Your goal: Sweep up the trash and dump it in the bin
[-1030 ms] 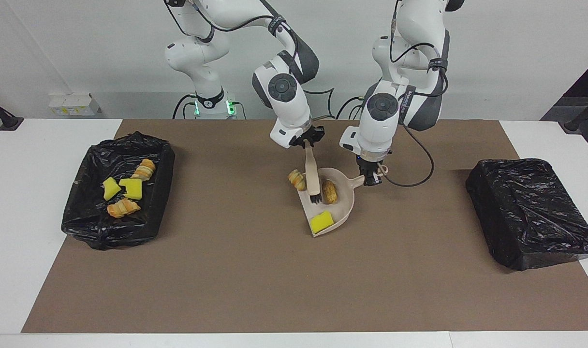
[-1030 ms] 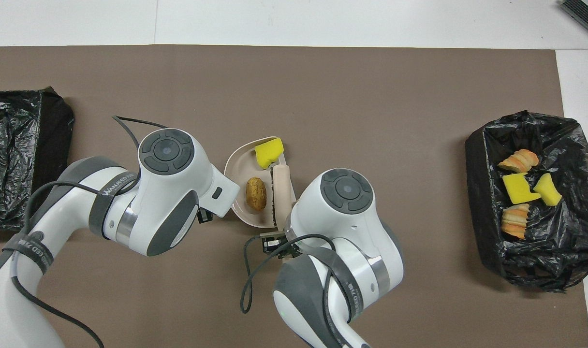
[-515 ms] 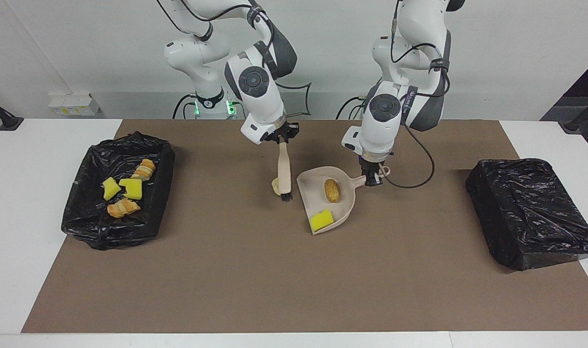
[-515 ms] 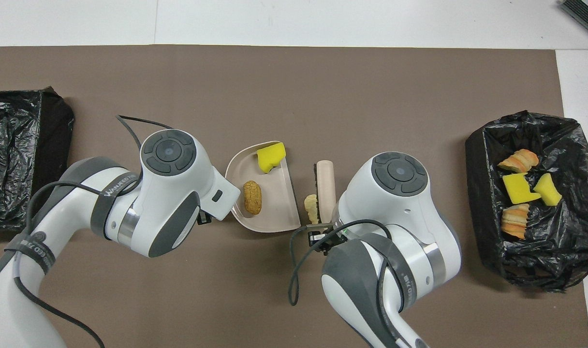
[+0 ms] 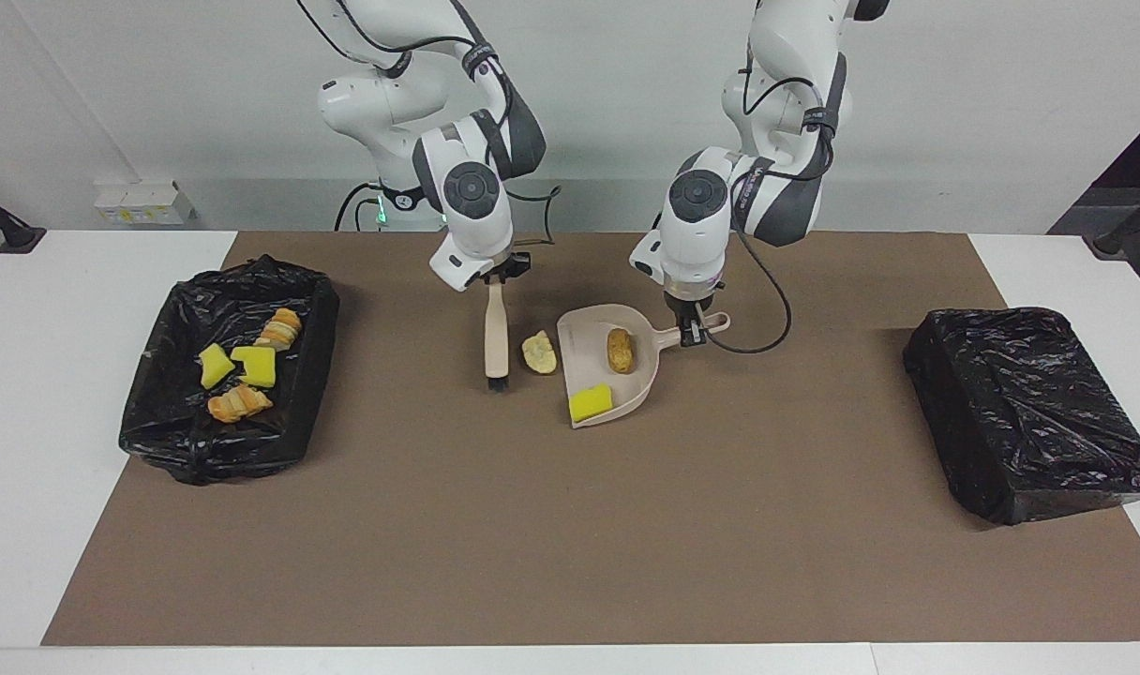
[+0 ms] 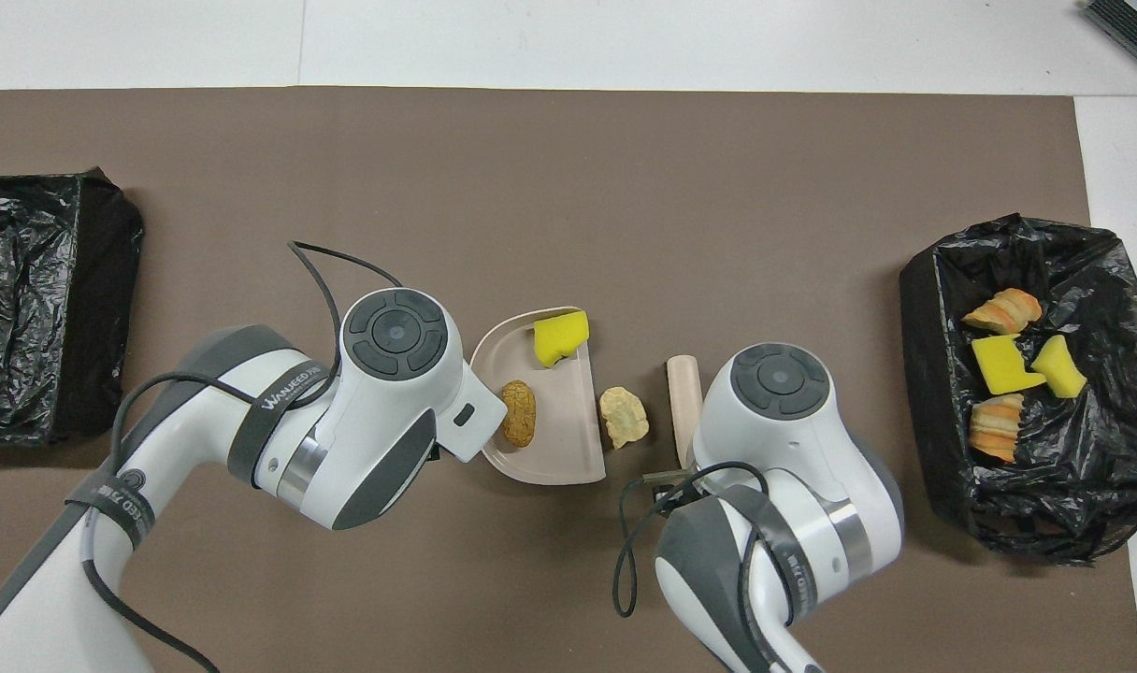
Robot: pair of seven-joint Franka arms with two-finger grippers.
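Brush (image 5: 497,342) pulled back, beige dustpan (image 5: 626,394) shifted

Robotics lab: two white Franka arms (image 5: 467,178) bolted at a white table (image 5: 64,309), brown mat (image 5: 570,525), bare grey wall (image 5: 954,112), loose cabling (image 5: 767,309), staged bag-lined bins (image 5: 1029,412).

White wall (image 5: 982,112), white table (image 5: 54,375)

A brown rectangular mat (image 5: 532,544) lies under the beige plastic dustpan (image 5: 584,356) and covers most of the white table (image 5: 26,469). A closed box wrapped in crinkled black plastic film (image 5: 1029,412) sits well apart from the dustpan, at the left arm's end of the mat.
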